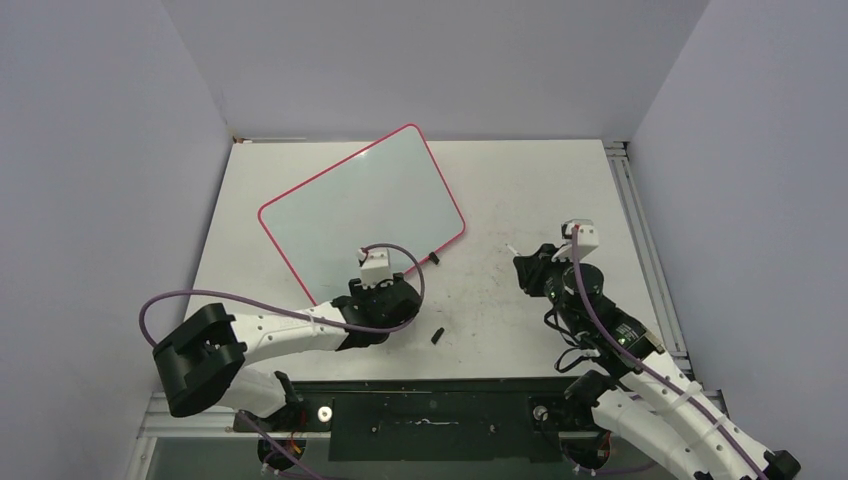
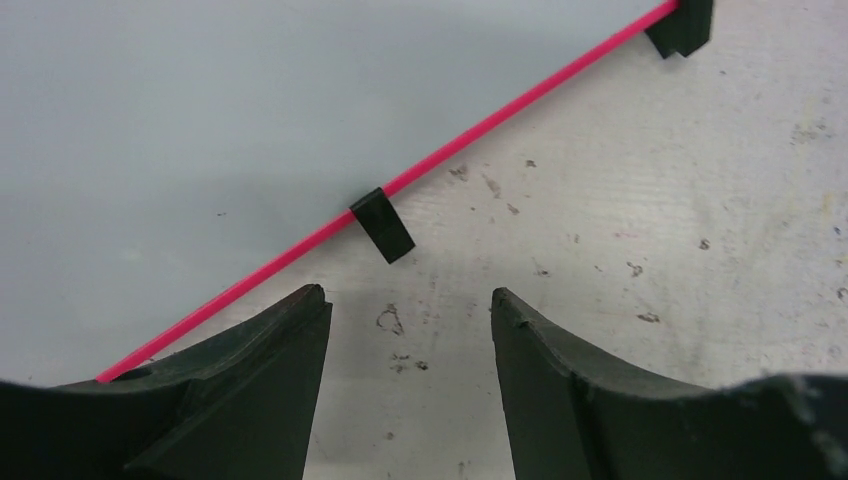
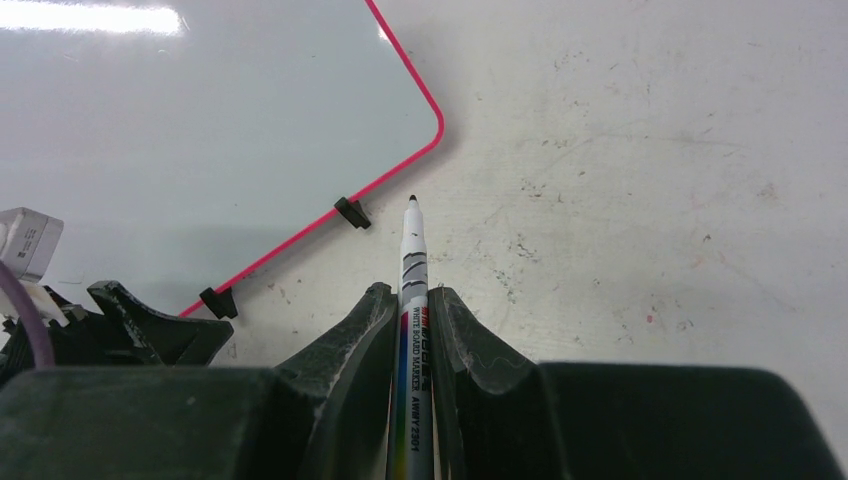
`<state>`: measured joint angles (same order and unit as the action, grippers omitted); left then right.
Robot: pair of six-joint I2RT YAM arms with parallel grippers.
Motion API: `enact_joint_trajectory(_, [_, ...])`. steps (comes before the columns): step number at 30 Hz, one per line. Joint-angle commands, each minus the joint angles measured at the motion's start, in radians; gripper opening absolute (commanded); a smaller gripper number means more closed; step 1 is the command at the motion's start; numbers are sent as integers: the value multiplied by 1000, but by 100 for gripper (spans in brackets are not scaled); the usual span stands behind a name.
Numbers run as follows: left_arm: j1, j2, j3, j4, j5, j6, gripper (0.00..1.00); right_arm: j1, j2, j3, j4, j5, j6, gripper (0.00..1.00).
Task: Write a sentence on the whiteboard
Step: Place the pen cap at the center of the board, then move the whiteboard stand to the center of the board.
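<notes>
The whiteboard (image 1: 360, 205) lies flat and slanted on the table, pink-red rimmed, its face blank; no sentence shows on it. My left gripper (image 2: 410, 300) hovers open just off the board's near edge, by a black foot (image 2: 382, 225), with nothing between its fingers. From above, the left gripper (image 1: 383, 295) covers part of the board's near edge. My right gripper (image 3: 412, 292) is shut on a white whiteboard marker (image 3: 412, 250), uncapped, black tip pointing toward the board's right corner (image 3: 425, 110) over bare table. It sits to the board's right (image 1: 530, 265).
A small black cap-like piece (image 1: 437, 335) lies on the scuffed tabletop (image 1: 520, 190) between the two arms. A second black foot (image 1: 435, 257) sticks out at the board's lower right edge. Grey walls enclose the table on three sides.
</notes>
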<state>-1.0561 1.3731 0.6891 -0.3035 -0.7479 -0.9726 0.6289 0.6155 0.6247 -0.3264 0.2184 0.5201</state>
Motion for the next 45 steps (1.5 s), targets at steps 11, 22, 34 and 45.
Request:
enact_joint_trajectory(11, [95,122,6,99,40,-40,57,-4,40,25,100,-71,4,5])
enact_joint_trajectory(22, [118,168,33,96,27,-21,46,-3,59,-4,141,-128,20,5])
enact_joint_trajectory(34, [141,195,60,94,6,6,37,-4,79,-24,174,-182,30,5])
enact_joint_trajectory(45, [156,184,34,89,-17,17,20,-5,102,-21,172,-208,13,5])
